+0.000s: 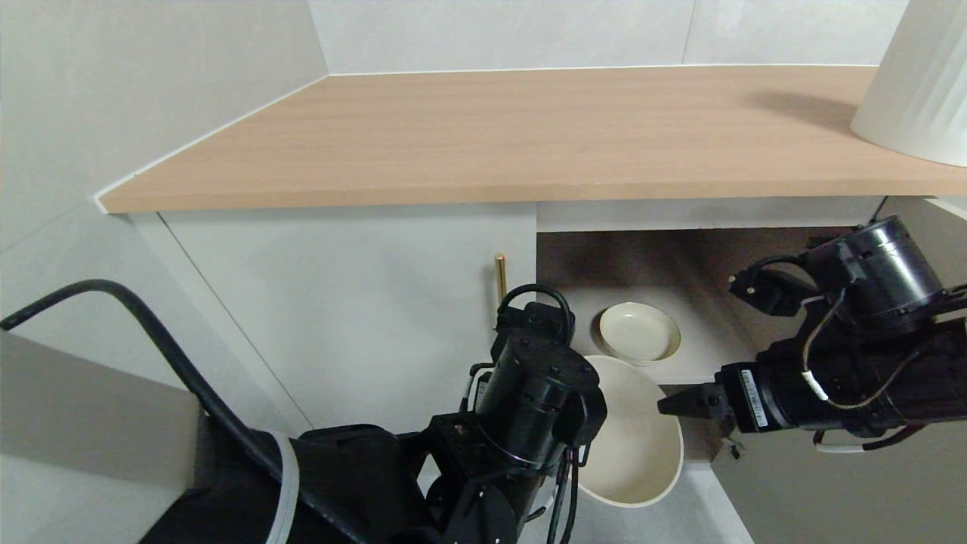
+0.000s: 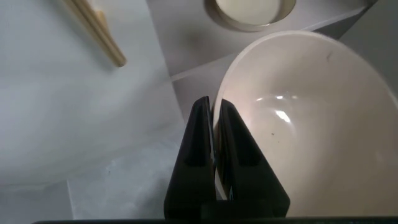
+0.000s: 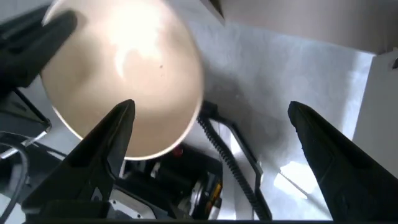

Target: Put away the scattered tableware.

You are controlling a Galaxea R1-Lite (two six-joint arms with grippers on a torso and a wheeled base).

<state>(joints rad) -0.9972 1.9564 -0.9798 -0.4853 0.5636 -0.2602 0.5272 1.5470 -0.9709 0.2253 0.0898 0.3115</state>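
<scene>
Left gripper (image 2: 213, 106) clamps the rim of a large cream bowl (image 2: 305, 124), held just outside the open cabinet (image 1: 702, 302); right gripper (image 3: 211, 109), jaws wide apart, hangs beside the bowl; a small cream dish (image 1: 639, 331) sits inside

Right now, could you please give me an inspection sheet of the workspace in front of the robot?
Surface: wooden counter above a pale cabinet with an open compartment on the right.
Job's things: big bowl held in front of the open compartment; small dish lying on the shelf inside.
Clutter: white ribbed thing on the counter's right end.
Pincers: left pincer shut on the big bowl's rim; right pincer open, close beside the bowl.
Cables: black hose arching over the left arm; thin wires looped on the right arm.
Surroundings: tiled walls; closed door with a brass handle.
</scene>
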